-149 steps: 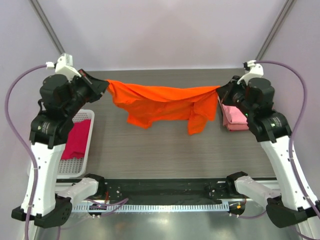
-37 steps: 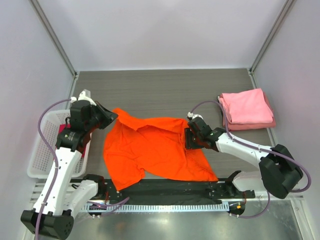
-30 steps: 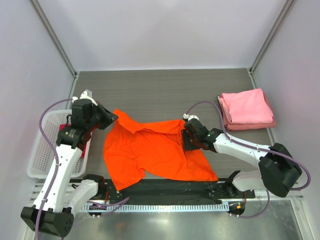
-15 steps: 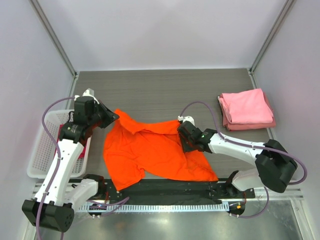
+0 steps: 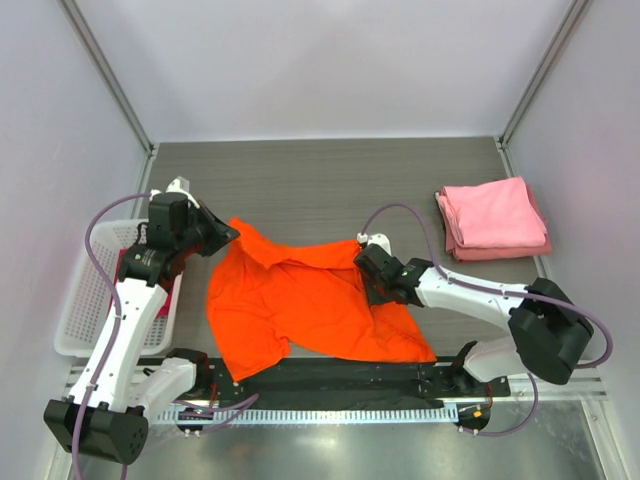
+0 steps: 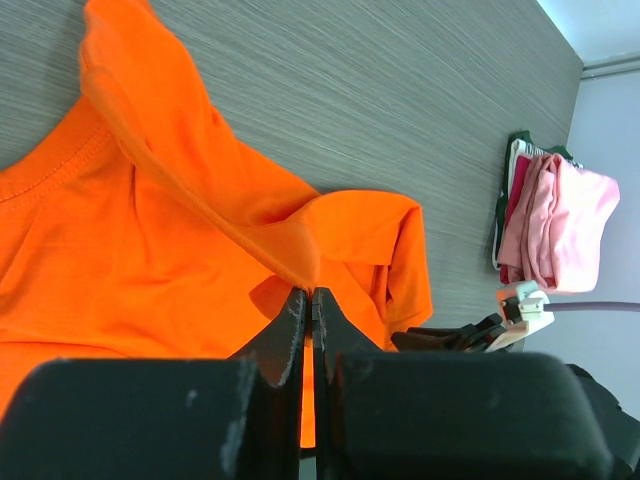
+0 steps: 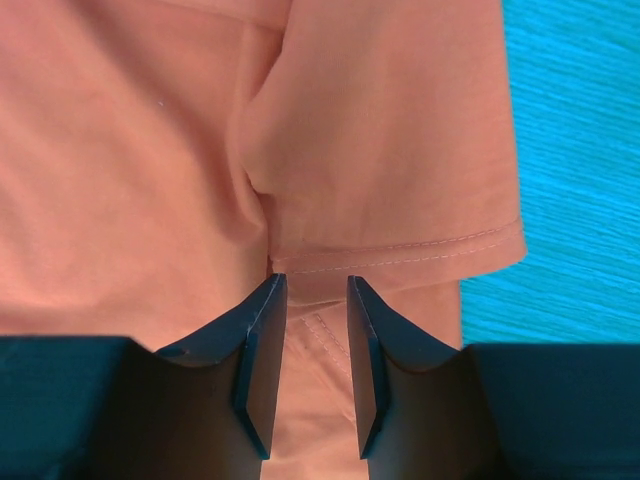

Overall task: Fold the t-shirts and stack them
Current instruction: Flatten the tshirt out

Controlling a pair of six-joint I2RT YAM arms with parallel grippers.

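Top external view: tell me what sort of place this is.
Probably a robot test cell: left arm and right arm bolted to a grey table, bare pale walls, an orange t-shirt laid out, folded pink t-shirts stacked.

**A:** Where is the spread shirt (image 5: 300, 300)?

**B:** On the table (image 5: 330, 170), toward 7 o'clock from its middle. Its near hem overlaps the rail (image 5: 330, 378) at 6 o'clock.

**A:** And the folded stack (image 5: 493, 218)?

**B:** At 2 o'clock, by the table's right edge, well apart from the spread shirt.

**A:** The basket (image 5: 80, 310)?

**B:** Off the table's left edge, at 9 o'clock. The left arm (image 5: 125, 320) reaches across it.

**A:** Where do the grippers sit?

**B:** The left gripper (image 5: 225, 236) is at the spread shirt's 10 o'clock corner, touching the cloth. The right gripper (image 5: 376, 292) is on the shirt's 3 o'clock side, over a sleeve.
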